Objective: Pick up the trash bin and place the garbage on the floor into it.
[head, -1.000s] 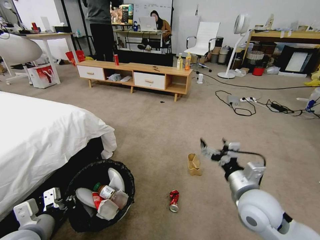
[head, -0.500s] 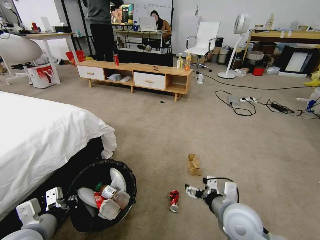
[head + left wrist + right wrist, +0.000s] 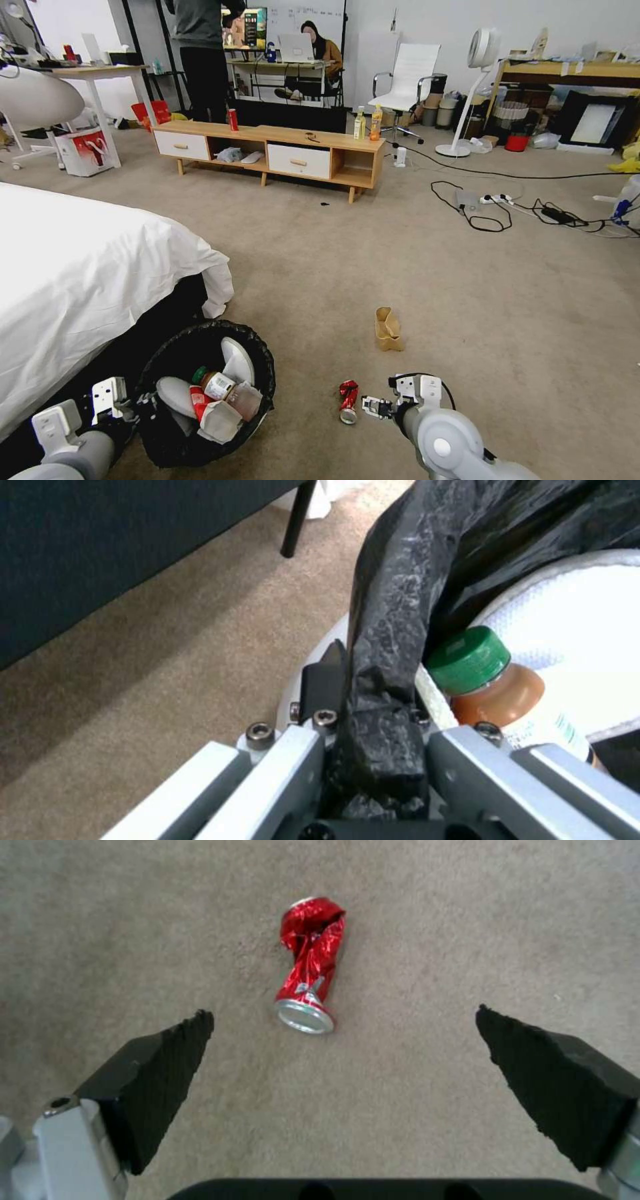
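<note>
At the far left, the white-sheeted bed (image 3: 80, 267) is seen along the edge of the carpeted floor (image 3: 320, 267). Just beside the bed's foot the trash bin (image 3: 260, 347) is held by the left gripper (image 3: 130, 407), whose fingers are clamped over the rim and the black bag (image 3: 390, 645); in the left wrist view the plastic is pinched between the 2 pads. Inside the bin a bottle with a green cap (image 3: 470, 660), a red-and-white wrapper (image 3: 195, 402) and pale curved flaps (image 3: 237, 360) are seen.

To the right of the bin, apart from it, the crushed red can (image 3: 347, 402) lies on its side on the carpet. The right gripper (image 3: 375, 407) is placed just beside the can on its right, still well above the floor. In the right wrist view its 2 black fingers (image 3: 167, 1065) are spread wide, with the can (image 3: 309, 965) lying ahead of the gap between them and untouched.

Farther from the robot than the can, the tan paper bag (image 3: 388, 329) stands on the floor, well apart from the bin. At the back a low wooden TV stand (image 3: 267, 153) is seen, with 2 yellow drink bottles (image 3: 368, 123) and 1 upright red can (image 3: 232, 119) on top.
</note>
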Available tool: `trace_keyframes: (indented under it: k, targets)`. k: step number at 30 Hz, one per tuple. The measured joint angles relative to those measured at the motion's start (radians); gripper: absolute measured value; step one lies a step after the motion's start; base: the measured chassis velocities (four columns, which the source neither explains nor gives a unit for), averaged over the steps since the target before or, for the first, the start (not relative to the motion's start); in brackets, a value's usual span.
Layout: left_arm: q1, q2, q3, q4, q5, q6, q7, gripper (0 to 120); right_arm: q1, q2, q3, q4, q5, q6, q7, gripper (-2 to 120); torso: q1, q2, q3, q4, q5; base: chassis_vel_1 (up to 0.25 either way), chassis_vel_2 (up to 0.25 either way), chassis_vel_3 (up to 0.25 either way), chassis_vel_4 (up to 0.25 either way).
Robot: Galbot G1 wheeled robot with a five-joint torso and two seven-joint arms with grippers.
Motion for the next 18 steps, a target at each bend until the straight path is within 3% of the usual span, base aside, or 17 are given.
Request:
trace_keyframes:
  k: [18]
  targets:
    - [-0.001, 0.003, -0.001, 0.006, 0.004, 0.0, 0.004, 1, 0.089, 0.166, -0.099, -0.324, -0.081, 0.029, -0.095, 98, 0.0, 0.0, 0.0, -0.0001, 0.0, 0.0, 0.0, 0.0, 0.0]
